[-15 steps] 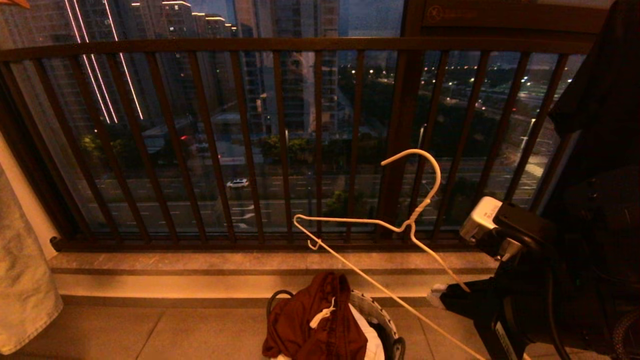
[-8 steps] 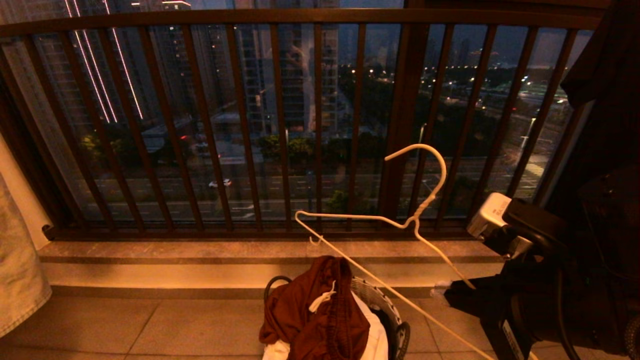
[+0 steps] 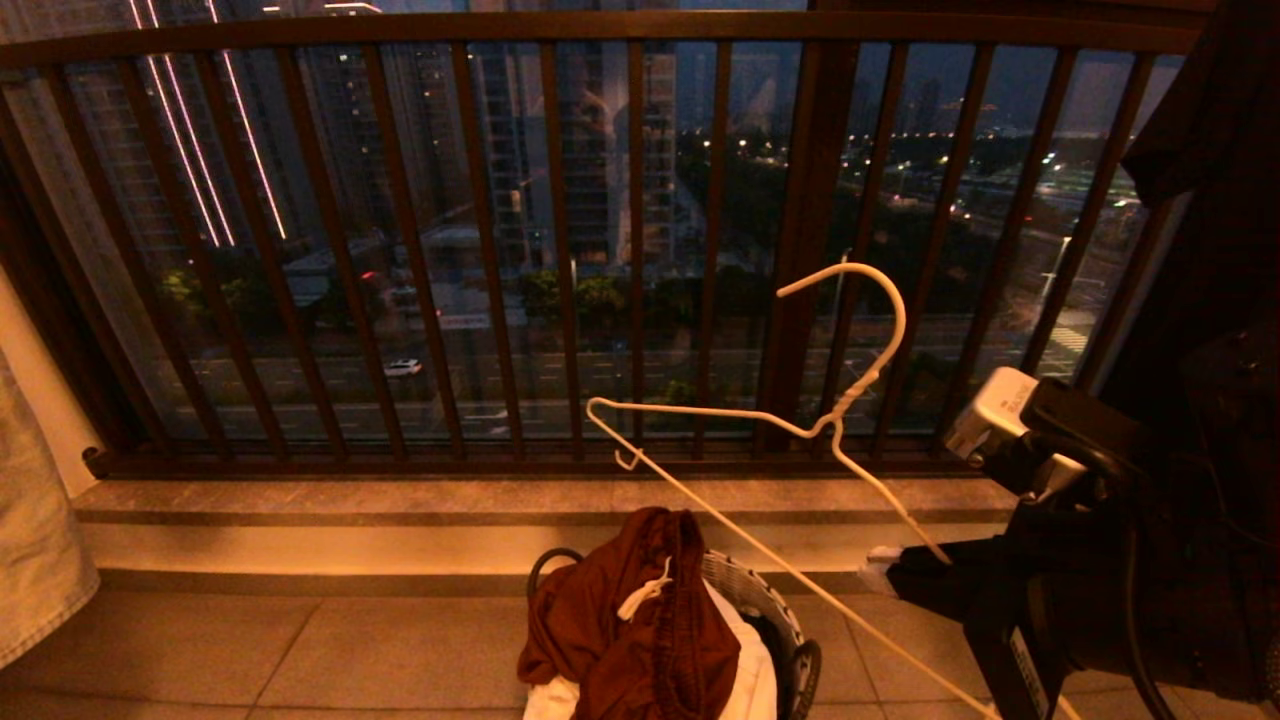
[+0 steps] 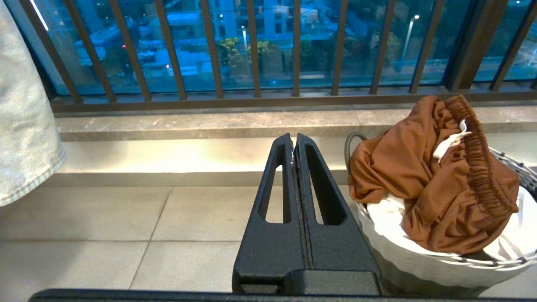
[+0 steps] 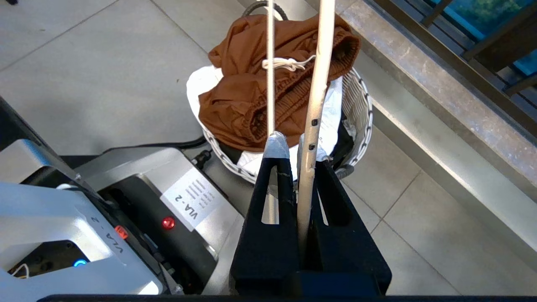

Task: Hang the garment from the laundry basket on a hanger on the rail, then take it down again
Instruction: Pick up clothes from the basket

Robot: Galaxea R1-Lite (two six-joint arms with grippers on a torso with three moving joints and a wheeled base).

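The garment [image 3: 630, 625], rust-brown shorts with a white drawstring, lies heaped on top of the laundry basket [image 3: 765, 595] on the floor tiles. My right gripper [image 3: 878, 568] is shut on one shoulder wire of the thin white hanger [image 3: 846, 405]. It holds the hanger tilted over the basket, hook up towards the railing. In the right wrist view the hanger [image 5: 316, 96] runs out between the right gripper's [image 5: 295, 147] fingers, above the garment [image 5: 247, 100] and basket [image 5: 361, 111]. My left gripper [image 4: 293, 140] is shut and empty, low beside the basket [image 4: 415, 262] and garment [image 4: 419, 184]. The rail is out of view.
A dark brown barred railing [image 3: 640, 250] and a stone ledge [image 3: 400, 500] close off the balcony ahead. Light denim jeans [image 3: 30, 570] hang at the left and a black garment [image 3: 1210, 150] at the right. The robot's base [image 5: 126, 201] sits close to the basket.
The whole head view has shifted, so the camera moved; more of the basket and floor shows now. The right gripper keeps the same hold on the hanger.
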